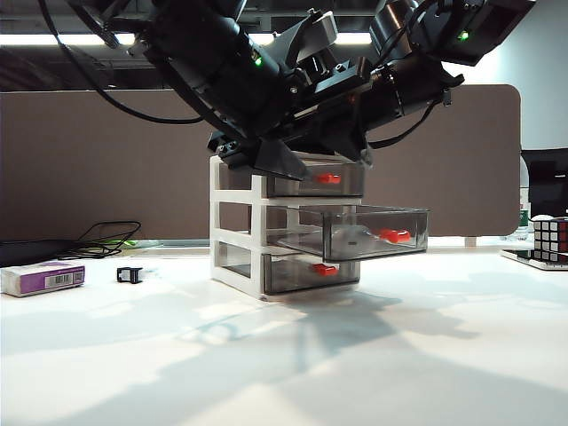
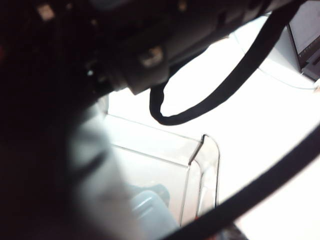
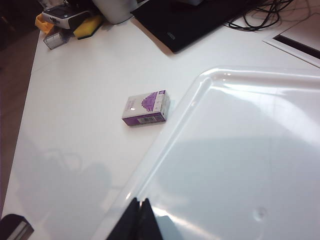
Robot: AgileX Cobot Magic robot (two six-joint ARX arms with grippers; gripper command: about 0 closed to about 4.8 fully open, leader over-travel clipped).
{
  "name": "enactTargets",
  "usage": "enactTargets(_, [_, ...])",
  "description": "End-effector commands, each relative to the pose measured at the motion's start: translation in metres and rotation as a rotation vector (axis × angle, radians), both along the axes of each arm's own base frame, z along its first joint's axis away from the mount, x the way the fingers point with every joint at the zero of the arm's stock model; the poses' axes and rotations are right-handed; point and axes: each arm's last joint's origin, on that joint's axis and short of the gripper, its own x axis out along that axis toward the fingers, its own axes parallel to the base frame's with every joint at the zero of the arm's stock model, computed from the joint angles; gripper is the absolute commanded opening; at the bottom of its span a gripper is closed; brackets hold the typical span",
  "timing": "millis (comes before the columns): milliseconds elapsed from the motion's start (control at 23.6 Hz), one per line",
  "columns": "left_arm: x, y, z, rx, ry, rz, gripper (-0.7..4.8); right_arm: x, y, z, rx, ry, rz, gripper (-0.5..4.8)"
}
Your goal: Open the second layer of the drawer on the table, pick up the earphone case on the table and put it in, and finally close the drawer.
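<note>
The drawer (image 1: 238,232) stands mid-table (image 1: 417,355) with its second layer (image 1: 359,232) pulled out to the right, red tab (image 1: 395,235) at the front. The white earphone case (image 1: 353,238) lies inside it. It shows pale and blurred in the left wrist view (image 2: 150,210). My left gripper (image 1: 266,161) hovers above the cabinet's right front. One blurred finger (image 2: 95,165) stands beside the case, apart from it, the jaws open. My right gripper (image 3: 140,220) is shut, tips together on the cabinet's top (image 3: 240,150).
A white-and-purple box (image 1: 43,278) and a small black clip (image 1: 130,275) lie at the left. Cables (image 1: 106,238) trail behind them. A Rubik's cube (image 1: 550,238) sits at the far right. A brown partition (image 1: 89,160) closes the back.
</note>
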Motion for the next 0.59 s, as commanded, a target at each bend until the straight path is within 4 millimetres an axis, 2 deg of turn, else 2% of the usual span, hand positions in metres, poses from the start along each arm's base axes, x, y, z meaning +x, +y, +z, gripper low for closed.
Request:
enactTargets(42, [-0.01,0.007,-0.015,0.114,0.15,-0.046,3.42,-0.008,0.0,-0.026,-0.063,0.208,-0.013,-0.05])
enactTargets(127, [-0.019,0.01,-0.013,0.147,0.208,-0.077,3.11,-0.008,0.0,-0.026,-0.062,0.207,-0.013,-0.05])
enactTargets(212, [-0.03,0.011,-0.01,0.187,0.238,-0.108,2.39,-0.008,0.0,-0.026,-0.062,0.207,-0.013,-0.05])
enactTargets(254, [-0.034,0.011,-0.008,0.202,0.235,-0.123,1.77,-0.008,0.0,-0.026,-0.062,0.207,-0.012,-0.05])
enactTargets(297, [-0.044,0.008,-0.003,0.216,0.219,-0.165,0.38,-0.008,0.0,-0.026,-0.063,0.206,-0.012,-0.05])
enactTargets(339, [-0.055,0.002,0.002,0.209,0.198,-0.216,-0.04,-0.008,0.0,-0.026,-0.063,0.204,-0.011,-0.05])
enactTargets(424, [-0.066,-0.006,0.005,0.188,0.199,-0.289,-0.05,-0.008,0.0,-0.026,-0.062,0.202,-0.011,-0.05])
enactTargets(593, [-0.063,-0.012,0.0,0.17,0.184,-0.319,-0.05,-0.008,0.0,-0.026,-0.062,0.203,-0.011,-0.05])
